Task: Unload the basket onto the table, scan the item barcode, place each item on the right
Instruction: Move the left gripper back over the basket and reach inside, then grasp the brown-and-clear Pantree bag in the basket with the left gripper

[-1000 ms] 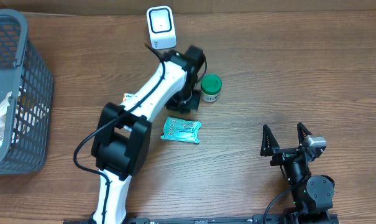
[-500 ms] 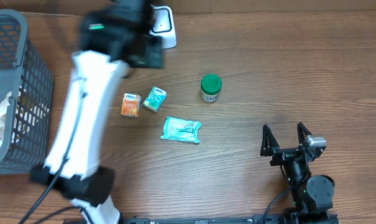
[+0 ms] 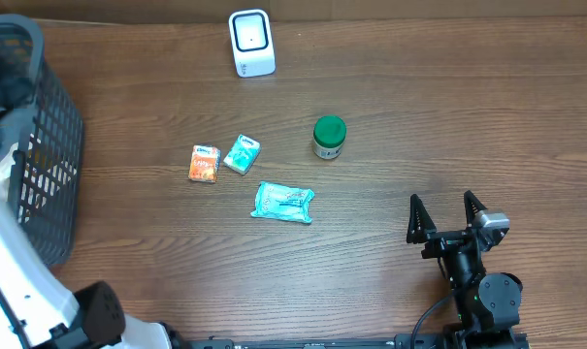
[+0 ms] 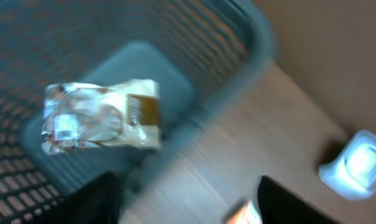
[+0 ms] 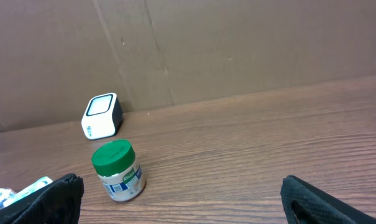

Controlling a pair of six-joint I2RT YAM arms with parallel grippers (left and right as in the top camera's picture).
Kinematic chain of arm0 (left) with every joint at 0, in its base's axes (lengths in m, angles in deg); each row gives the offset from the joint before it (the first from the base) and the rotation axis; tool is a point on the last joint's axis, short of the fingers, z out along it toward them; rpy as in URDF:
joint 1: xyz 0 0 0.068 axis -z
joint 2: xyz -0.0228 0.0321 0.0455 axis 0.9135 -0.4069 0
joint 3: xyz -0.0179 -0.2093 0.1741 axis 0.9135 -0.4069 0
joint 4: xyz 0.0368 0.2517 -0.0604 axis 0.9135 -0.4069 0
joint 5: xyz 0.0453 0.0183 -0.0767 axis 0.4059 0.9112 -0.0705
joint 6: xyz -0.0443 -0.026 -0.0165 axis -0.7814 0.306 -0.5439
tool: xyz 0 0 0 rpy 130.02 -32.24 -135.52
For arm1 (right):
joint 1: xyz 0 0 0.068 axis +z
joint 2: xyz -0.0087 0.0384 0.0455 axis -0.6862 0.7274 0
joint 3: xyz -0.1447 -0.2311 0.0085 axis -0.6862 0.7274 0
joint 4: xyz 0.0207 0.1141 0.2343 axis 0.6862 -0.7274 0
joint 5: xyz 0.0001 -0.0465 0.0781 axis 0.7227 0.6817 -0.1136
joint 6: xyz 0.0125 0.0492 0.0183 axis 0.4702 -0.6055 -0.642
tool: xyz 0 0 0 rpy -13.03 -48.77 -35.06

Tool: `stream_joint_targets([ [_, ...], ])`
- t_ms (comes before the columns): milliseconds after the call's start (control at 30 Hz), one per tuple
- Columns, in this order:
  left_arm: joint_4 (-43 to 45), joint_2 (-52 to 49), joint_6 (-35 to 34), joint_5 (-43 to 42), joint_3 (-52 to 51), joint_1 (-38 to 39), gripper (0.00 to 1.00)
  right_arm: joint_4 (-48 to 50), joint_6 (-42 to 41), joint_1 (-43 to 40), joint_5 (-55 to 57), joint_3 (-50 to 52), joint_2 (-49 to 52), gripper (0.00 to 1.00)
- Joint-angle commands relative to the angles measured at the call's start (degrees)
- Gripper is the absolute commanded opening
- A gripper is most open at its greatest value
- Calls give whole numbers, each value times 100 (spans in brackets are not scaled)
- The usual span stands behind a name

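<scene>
The white barcode scanner (image 3: 251, 43) stands at the table's back edge and also shows as the scanner (image 5: 102, 116) in the right wrist view. A green-lidded jar (image 3: 329, 137) stands upright mid-table. Near it lie an orange packet (image 3: 205, 163), a small teal packet (image 3: 242, 153) and a larger teal packet (image 3: 284, 203). My left gripper (image 4: 191, 208) hovers open over the grey basket (image 4: 250, 37), nothing between its fingers. Inside the basket lies a white-and-brown packet (image 4: 100, 115), blurred. My right gripper (image 3: 446, 218) rests open at the front right, well away from the jar (image 5: 118, 171).
The grey mesh basket (image 3: 55, 126) fills the left edge of the table and holds more packets. The white left arm (image 3: 12, 281) runs up the left side. A brown cardboard wall (image 5: 237, 43) stands behind the scanner.
My left arm has swung away from the jar, past the scanner, to above the basket on the left, and its jaws have opened. The jar and packets stayed put. The right arm is still.
</scene>
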Motion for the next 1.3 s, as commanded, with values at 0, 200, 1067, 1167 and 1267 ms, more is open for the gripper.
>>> stream_joint_targets([
  [0, 195, -264, -302, -7, 57, -551, 90, 35, 26, -33, -4, 59, -57, 100],
  [200, 442, -1075, -33, -9, 57, -992, 97, 35, 26, -33, -4, 61, -57, 100],
  [1067, 435, -3934, 457, 310, 57, -1104, 80, 35, 26, -33, -4, 61, -57, 100],
  [1167, 426, -4100, 455, 319, 57, -1104, 79, 35, 26, -33, -4, 61, -57, 100],
  [1267, 428, -4236, 457, 321, 57, -1104, 79, 35, 26, -33, -4, 59, -57, 100],
])
